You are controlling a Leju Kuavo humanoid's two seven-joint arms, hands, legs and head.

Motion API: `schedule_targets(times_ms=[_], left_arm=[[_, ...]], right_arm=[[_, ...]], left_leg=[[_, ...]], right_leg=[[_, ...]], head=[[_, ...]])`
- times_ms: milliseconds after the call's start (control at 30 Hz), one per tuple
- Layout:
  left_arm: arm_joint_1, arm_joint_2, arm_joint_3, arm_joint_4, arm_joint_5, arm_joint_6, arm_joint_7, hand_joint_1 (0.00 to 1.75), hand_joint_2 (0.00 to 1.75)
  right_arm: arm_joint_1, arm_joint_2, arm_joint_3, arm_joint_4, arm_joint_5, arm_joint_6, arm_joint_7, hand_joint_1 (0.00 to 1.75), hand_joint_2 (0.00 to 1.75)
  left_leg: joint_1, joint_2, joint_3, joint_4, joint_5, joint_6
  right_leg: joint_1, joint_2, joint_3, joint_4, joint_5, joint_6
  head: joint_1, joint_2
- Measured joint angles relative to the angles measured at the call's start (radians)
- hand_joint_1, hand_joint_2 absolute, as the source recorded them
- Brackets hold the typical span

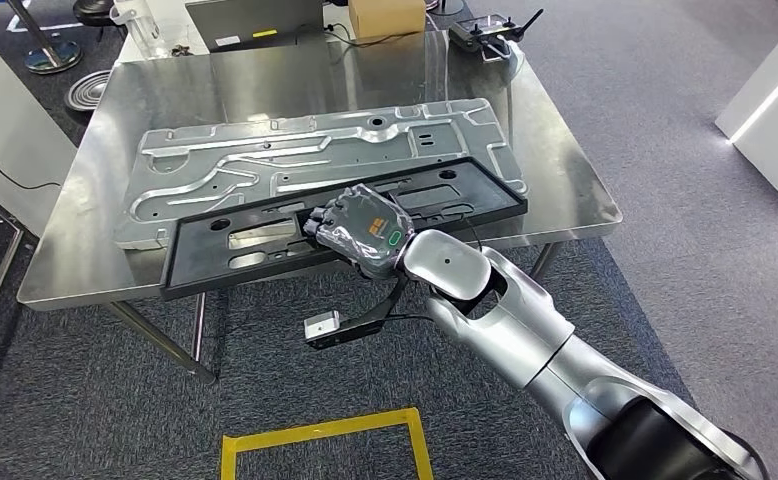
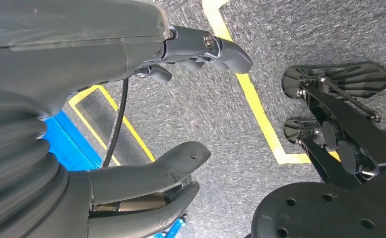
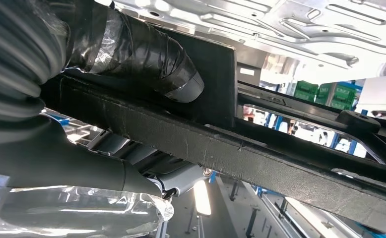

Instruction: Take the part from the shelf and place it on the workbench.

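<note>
Grey carpet with a yellow floor marking (image 1: 325, 432) surrounds a steel workbench (image 1: 75, 240), and on that bench lies the task's thing: a long black part (image 1: 265, 245), a flat frame with cut-outs. It rests partly on the bench top and partly over a pressed silver metal panel (image 1: 265, 160) behind it, with its near edge at the bench's front lip, probably overhanging a little, which would suit a hand gripping it from the front.

Closed on that near edge is the right hand (image 1: 360, 228): the right wrist view shows a taped thumb (image 3: 146, 54) laid across one face of the frame and the fingers over the other, so the edge is clamped between them. Whether the frame's full weight already sits on the bench is hard to say from this angle. By my reading the placing is nearly done, with release remaining.

Hanging beside the body over the carpet, the left hand (image 2: 181, 99) has its fingers apart and carries nothing.

On a white table behind the bench sit a cardboard box (image 1: 386, 16) and a laptop (image 1: 255, 22), and further back on the bench a handheld controller (image 1: 492, 35), well apart from the frame.
</note>
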Motion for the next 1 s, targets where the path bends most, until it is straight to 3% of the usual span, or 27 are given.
schedule_targets(times_ms=[1000], left_arm=[[0.000,0.000,0.016,0.000,-0.005,-0.002,0.000,0.00,1.75]], right_arm=[[0.000,0.000,0.000,0.008,-0.008,0.001,-0.008,1.75,1.75]], left_leg=[[0.000,0.000,0.000,0.000,-0.001,0.001]], right_leg=[[0.000,0.000,0.000,0.000,0.000,0.000]], head=[[0.000,0.000]])
